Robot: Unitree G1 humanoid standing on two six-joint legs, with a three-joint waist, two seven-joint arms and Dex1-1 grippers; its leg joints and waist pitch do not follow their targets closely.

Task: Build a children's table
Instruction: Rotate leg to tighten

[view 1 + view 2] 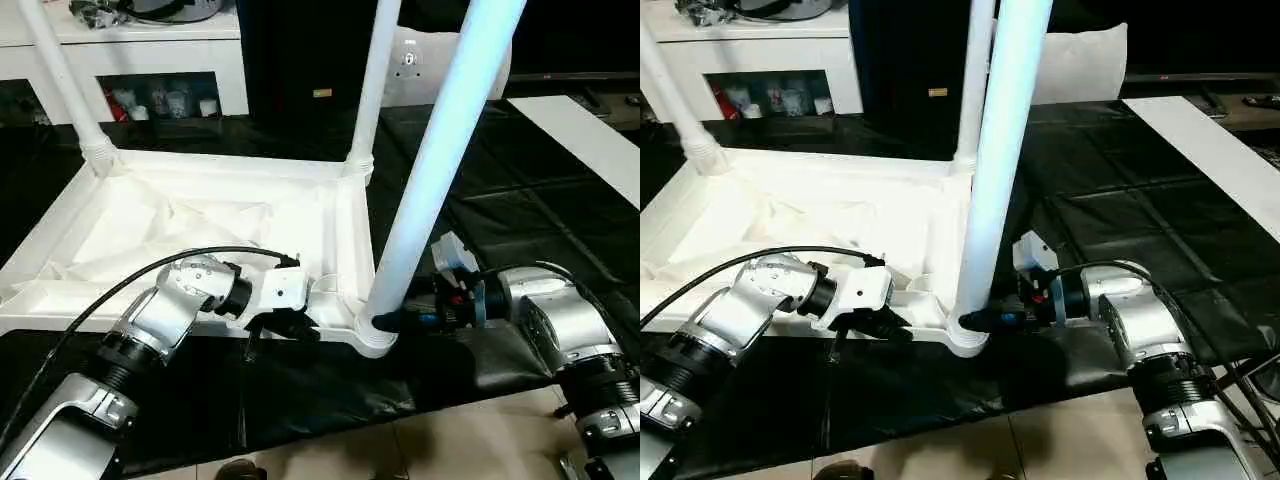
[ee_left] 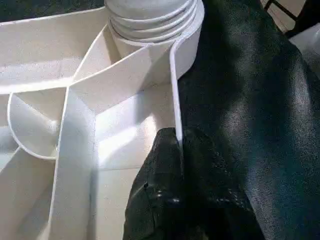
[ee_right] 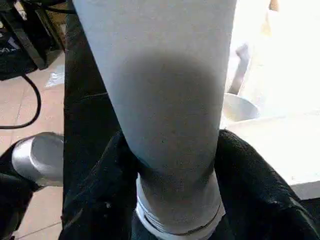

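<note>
The children's table lies upside down on a black sheet, its ribbed white top (image 1: 60,300) facing up. Three white legs stand in its corner sockets: far left (image 1: 60,80), far right (image 1: 375,80) and the near right one (image 1: 440,150). My left gripper (image 1: 285,325) is shut on the thin front rim wall (image 2: 175,90), just beside the near right socket (image 2: 150,20). My right gripper (image 1: 990,320) reaches in from the right. Its black fingers (image 3: 250,175) press on both sides of the near right leg (image 3: 165,90), just above the socket.
A crumpled clear wrap (image 1: 190,225) lies inside the top. The black sheet (image 1: 500,200) spreads to the right, with a white board (image 1: 590,140) at its far right. A white cabinet (image 1: 150,50) and a dark block (image 1: 300,60) stand behind. Tiled floor (image 1: 480,440) lies in front.
</note>
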